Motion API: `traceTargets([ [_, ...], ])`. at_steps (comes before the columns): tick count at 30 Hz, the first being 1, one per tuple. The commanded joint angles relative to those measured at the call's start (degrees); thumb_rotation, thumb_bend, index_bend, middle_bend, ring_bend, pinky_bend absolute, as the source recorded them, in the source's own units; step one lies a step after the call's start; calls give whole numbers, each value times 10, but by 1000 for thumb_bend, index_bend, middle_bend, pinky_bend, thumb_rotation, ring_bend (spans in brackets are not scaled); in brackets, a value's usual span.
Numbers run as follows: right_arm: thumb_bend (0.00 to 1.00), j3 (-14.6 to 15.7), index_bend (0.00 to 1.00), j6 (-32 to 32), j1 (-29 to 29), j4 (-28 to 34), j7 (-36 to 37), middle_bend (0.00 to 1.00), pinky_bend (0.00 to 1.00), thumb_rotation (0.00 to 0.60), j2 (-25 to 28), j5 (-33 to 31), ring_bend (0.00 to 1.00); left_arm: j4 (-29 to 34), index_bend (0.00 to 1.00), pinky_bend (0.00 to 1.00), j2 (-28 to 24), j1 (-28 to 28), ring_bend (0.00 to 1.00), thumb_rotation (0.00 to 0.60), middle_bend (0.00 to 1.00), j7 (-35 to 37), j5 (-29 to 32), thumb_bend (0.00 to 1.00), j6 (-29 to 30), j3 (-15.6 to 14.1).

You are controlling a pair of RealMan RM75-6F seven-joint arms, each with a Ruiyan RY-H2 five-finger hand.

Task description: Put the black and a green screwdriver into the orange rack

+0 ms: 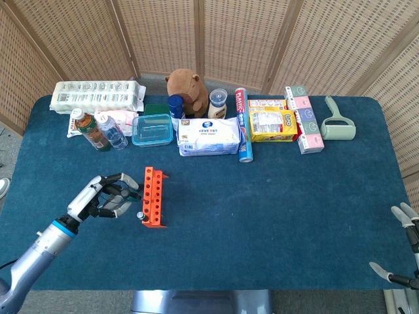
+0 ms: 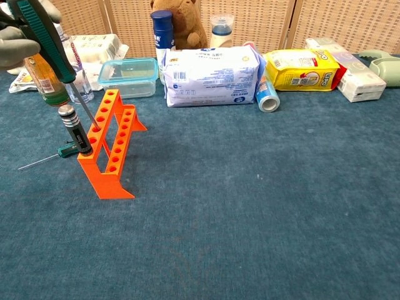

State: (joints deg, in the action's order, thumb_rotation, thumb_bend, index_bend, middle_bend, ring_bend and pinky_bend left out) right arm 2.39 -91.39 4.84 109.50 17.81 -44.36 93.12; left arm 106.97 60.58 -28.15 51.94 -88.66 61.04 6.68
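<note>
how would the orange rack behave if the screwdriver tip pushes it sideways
The orange rack looks like thin, light plastic on narrow feet, so it would probably slide or tip. The black screwdriver already standing in its near end may steady that end slightly.

From my console I see a matt orange plastic rack [image 2: 110,147] on the bench's napped blue cloth [image 2: 262,200], a green screwdriver's bare metal shaft [image 2: 87,105], and woven wicker screen panels [image 1: 163,33] behind.
</note>
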Motion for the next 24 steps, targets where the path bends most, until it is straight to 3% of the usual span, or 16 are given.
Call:
traceTargets([
  [1, 34, 0, 0, 0, 0, 0, 0, 0, 0, 600, 0, 0, 9, -4, 432, 849, 3, 0, 724, 600, 807, 4, 0, 635, 1, -2],
  [24, 35, 0, 0, 1, -1, 0, 0, 0, 0, 600, 0, -1, 10, -106, 432, 849, 70, 2, 724, 600, 807, 81, -49, 635, 52, -44],
])
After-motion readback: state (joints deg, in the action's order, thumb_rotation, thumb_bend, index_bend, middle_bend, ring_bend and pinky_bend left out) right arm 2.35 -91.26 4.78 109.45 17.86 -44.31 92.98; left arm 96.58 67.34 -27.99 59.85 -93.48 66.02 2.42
